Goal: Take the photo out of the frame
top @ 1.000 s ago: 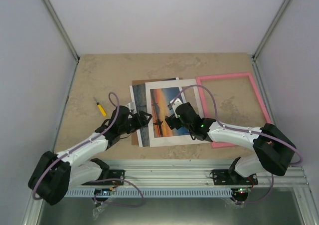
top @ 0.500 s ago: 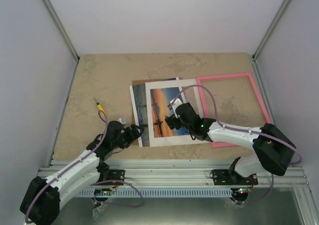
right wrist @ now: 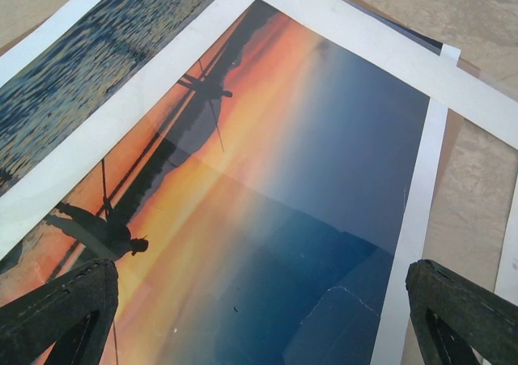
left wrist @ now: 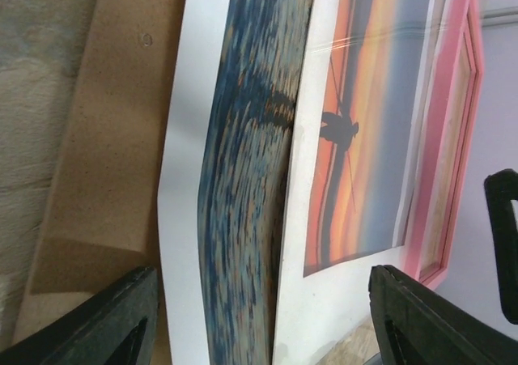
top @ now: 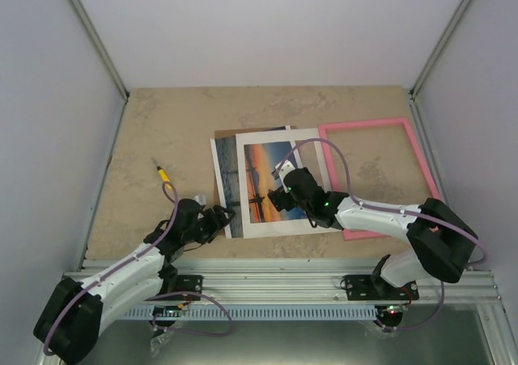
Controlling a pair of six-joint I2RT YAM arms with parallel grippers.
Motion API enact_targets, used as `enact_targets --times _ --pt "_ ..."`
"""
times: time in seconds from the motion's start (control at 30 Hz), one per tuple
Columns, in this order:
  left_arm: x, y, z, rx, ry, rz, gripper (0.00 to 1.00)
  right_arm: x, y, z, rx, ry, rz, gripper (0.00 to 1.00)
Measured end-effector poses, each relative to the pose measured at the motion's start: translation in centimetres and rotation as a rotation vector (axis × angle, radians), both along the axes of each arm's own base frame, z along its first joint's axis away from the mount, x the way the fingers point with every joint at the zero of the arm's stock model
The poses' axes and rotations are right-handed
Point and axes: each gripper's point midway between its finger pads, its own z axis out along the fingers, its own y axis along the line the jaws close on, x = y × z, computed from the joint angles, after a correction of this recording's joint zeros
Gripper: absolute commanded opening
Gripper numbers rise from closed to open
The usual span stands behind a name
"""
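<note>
The photo lies out of the pink frame, partly under a white mat. Its blue-water strip sticks out past the mat's left side. The frame rests flat on the table to the right of the mat. My left gripper is open at the near left corner of the photo. In the left wrist view the photo and mat lie between and beyond my spread fingers. My right gripper hovers open over the mat's window, the sunset photo below it.
A brown backing board lies under the photo and mat, showing at the far and left edges. A yellow screwdriver lies on the table to the left. The enclosure walls close in on both sides.
My left arm has drawn back toward the near left, down to the near end of the photo's left edge, and its jaws have narrowed a little. The right arm and the photo stay where they were.
</note>
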Motion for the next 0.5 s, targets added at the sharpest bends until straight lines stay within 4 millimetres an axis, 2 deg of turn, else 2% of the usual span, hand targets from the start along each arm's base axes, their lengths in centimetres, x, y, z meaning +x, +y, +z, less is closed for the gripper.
enact_targets --times 0.3,0.5 --pt "0.9 -0.5 1.0 -0.074 -0.036 0.036 0.70 0.0 0.0 -0.3 -0.007 0.006 0.000 0.98" --pt "1.3 -0.6 0.8 -0.101 -0.020 0.063 0.70 -0.1 0.0 -0.3 -0.007 0.007 0.001 0.98"
